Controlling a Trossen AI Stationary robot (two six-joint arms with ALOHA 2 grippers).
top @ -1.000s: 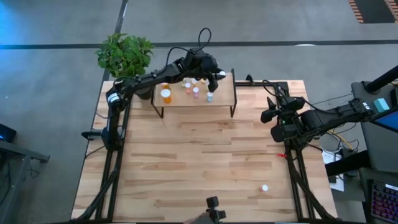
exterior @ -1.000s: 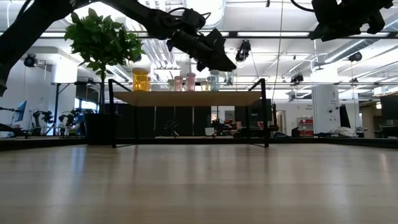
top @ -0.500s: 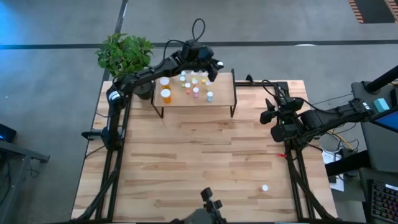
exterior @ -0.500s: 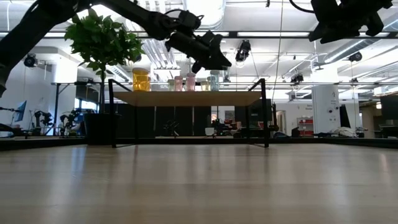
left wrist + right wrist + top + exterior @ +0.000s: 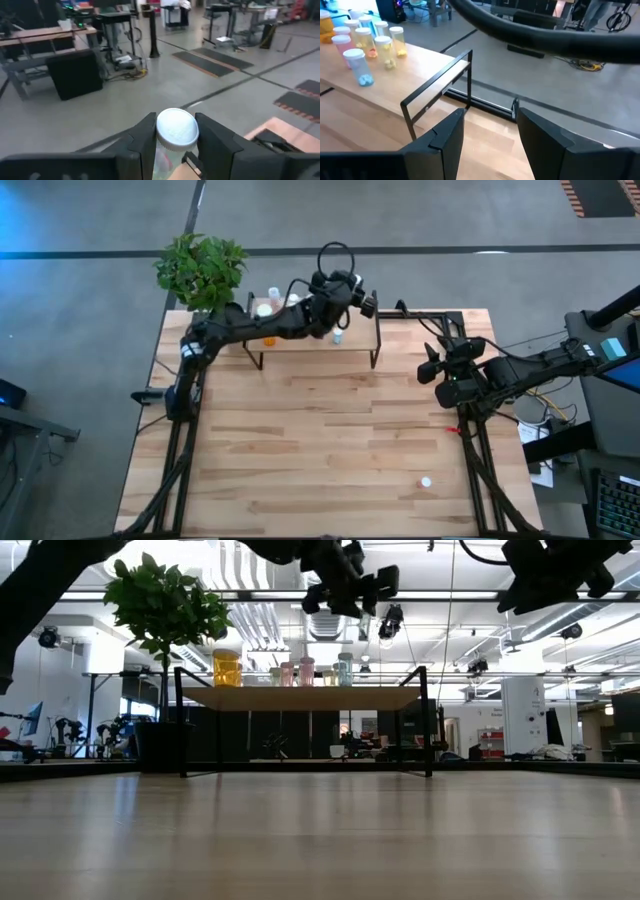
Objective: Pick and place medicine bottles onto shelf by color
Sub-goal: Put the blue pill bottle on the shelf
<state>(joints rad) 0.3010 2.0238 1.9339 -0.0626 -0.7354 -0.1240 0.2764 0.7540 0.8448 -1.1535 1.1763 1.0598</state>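
From above, the left arm reaches across the upper middle of the frame, its left claw (image 5: 350,292) hanging over the right part of the shelf (image 5: 358,330), a small light-wood board on thin black legs at the far edge of the table (image 5: 320,430). Several medicine bottles (image 5: 268,308) show on the shelf around and under the arm, among them a teal bottle (image 5: 337,337) just below the claw and an orange one (image 5: 269,340) near the left end. One lone bottle (image 5: 426,481) lies on the table at the lower right, well apart from everything else. A potted plant (image 5: 200,265) stands at the upper left corner of the table. The right claw (image 5: 432,367) waits at the right edge of the table, in the middle right of the frame. Level with the table top, the left claw (image 5: 345,582) hangs at the top centre, clear above the shelf (image 5: 300,697), where a large orange bottle (image 5: 227,668) stands at the left of a row of smaller pink and teal ones (image 5: 306,671); the plant (image 5: 165,615) rises behind at the left, and the right arm fills the upper right corner. At the left wrist, the two dark fingers (image 5: 145,135) are clamped on a white-capped bottle (image 5: 176,131), its cap upward between them; the body colour cannot be told. At the right wrist, the fingers (image 5: 445,132) stand apart with nothing between them, and the shelf (image 5: 410,70) with its bottles (image 5: 357,62) lies in the upper left of the frame.
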